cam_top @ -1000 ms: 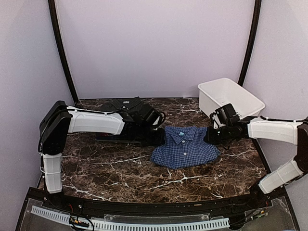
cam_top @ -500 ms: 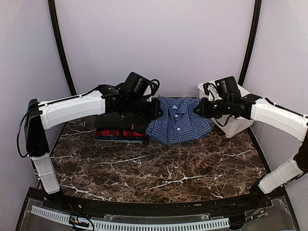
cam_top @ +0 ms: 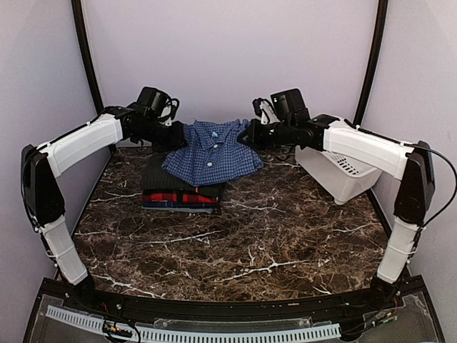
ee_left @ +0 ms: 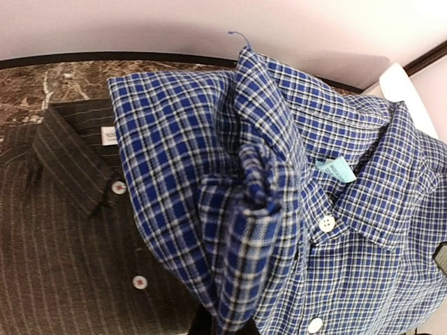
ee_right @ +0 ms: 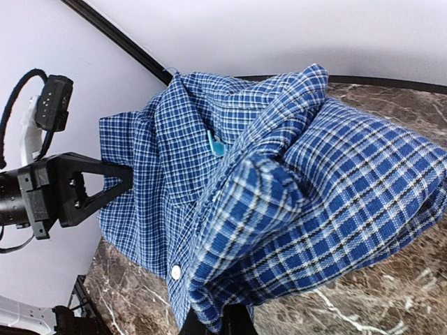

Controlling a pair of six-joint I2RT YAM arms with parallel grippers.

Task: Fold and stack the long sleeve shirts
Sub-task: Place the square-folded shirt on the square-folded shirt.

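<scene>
The blue checked shirt (cam_top: 211, 151) hangs folded in the air near the far edge of the desk (cam_top: 278, 236), a little left of centre, stretched between the two arms. The left gripper (cam_top: 175, 136) is closed on the shirt's left side and the right gripper (cam_top: 248, 136) is closed on its right side, both level with the collar, so the cloth spans the gap between them and droops below. In the left wrist view the blue checked shirt (ee_left: 279, 209) bunches into a thick fold right at the camera, collar and light blue neck label to the right, white buttons running down the front; the fingers themselves are almost wholly covered by cloth. In the right wrist view the same shirt (ee_right: 300, 202) bulges over that gripper's fingers, and the left gripper (ee_right: 122, 178) shows across from it, its black jaws pinched on the far edge of the fabric. Under the hanging shirt, toward the far left corner, sits a pile of folded shirts: the dark shirt (cam_top: 161, 179) on top, its collar and small buttons plain in the left wrist view (ee_left: 63, 230), and the red shirt (cam_top: 178, 198) beneath it. The blue shirt's lower edge overlaps the pile's right part from above; whether it touches cannot be told. A white basket (cam_top: 343, 171) stands tilted at the far right corner, just behind the right arm.
</scene>
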